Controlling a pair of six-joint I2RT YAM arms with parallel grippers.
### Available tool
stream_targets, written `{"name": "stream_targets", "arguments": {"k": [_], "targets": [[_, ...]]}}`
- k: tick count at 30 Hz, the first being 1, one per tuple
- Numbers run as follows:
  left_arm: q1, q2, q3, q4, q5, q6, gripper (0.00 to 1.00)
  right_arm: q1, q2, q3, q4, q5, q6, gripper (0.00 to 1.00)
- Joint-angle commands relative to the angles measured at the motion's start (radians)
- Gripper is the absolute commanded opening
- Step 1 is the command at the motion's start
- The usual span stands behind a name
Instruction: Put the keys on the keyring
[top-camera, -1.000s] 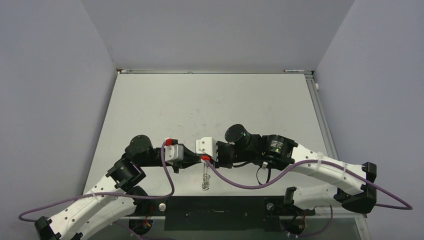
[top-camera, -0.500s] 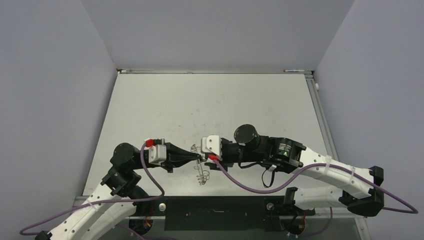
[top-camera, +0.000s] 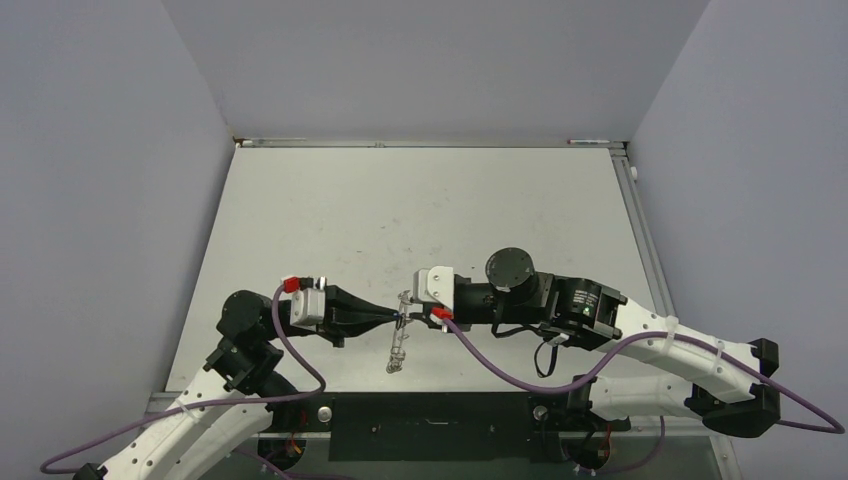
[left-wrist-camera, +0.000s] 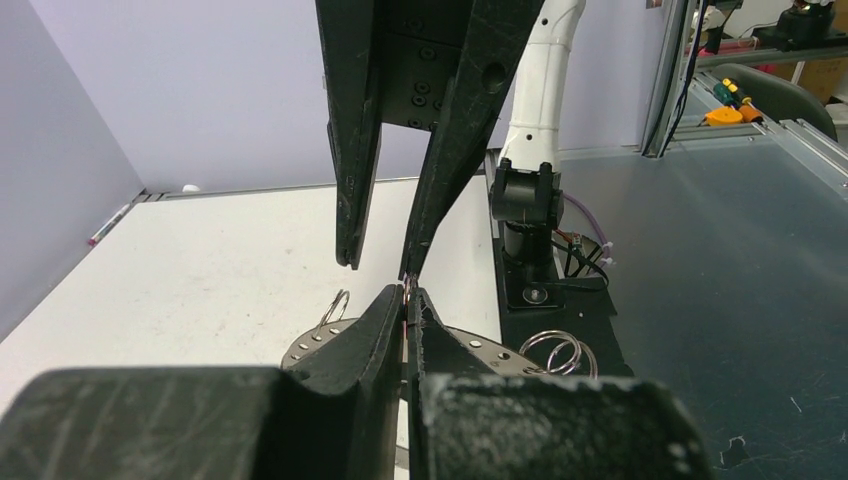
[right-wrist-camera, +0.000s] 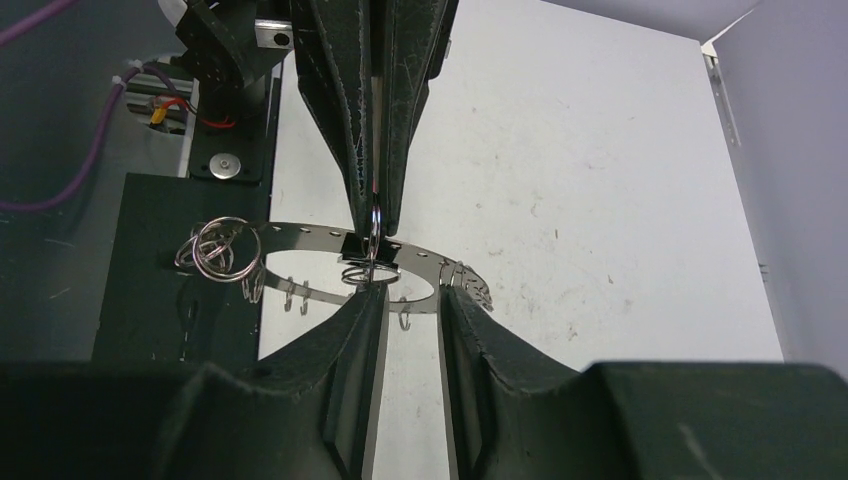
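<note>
The keyring (right-wrist-camera: 300, 236) (top-camera: 398, 346), a flat grey ring with small holes and wire loops, hangs tilted in the air between the two grippers. My left gripper (left-wrist-camera: 407, 296) is shut on a thin silvery loop of the key, whose black head (right-wrist-camera: 366, 246) sits at the ring's rim. The left gripper shows in the right wrist view (right-wrist-camera: 372, 205), reaching in from above. My right gripper (right-wrist-camera: 410, 305) is open, its tips at the ring's near rim. Its fingers (left-wrist-camera: 350, 150) hang above the left jaws, one tip touching them.
A bunch of larger wire loops (right-wrist-camera: 215, 250) hangs on the ring's side toward the arm bases, also in the left wrist view (left-wrist-camera: 556, 352). The black base plate (top-camera: 430, 425) runs along the near table edge. White tabletop (top-camera: 420, 210) lies beyond.
Both grippers have risen a little, and the two still meet tip to tip. The keyring has swung slightly left and hangs between them.
</note>
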Motion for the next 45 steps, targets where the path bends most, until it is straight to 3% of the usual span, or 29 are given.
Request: {"name": "stream_targets", "arguments": {"k": [1,24,32,41,45], "targets": [[0.008,-0.01,0.007,0.087,0.014,-0.029,0.0,0.002,0.008,0.003,0.049,-0.02,0.009,0.25],[0.022,-0.007,0.007,0.091,0.017,-0.034,0.0,0.003,0.034,0.017,0.048,-0.07,0.006,0.23],[0.029,-0.007,0.007,0.095,0.014,-0.035,0.0,0.003,0.039,0.023,0.036,-0.099,0.004,0.3],[0.034,-0.008,0.008,0.096,0.01,-0.034,0.0,0.003,0.034,0.015,0.034,-0.103,0.006,0.28],[0.039,-0.027,0.006,0.081,-0.015,-0.022,0.0,0.002,0.02,0.008,0.028,-0.071,0.009,0.33]]}}
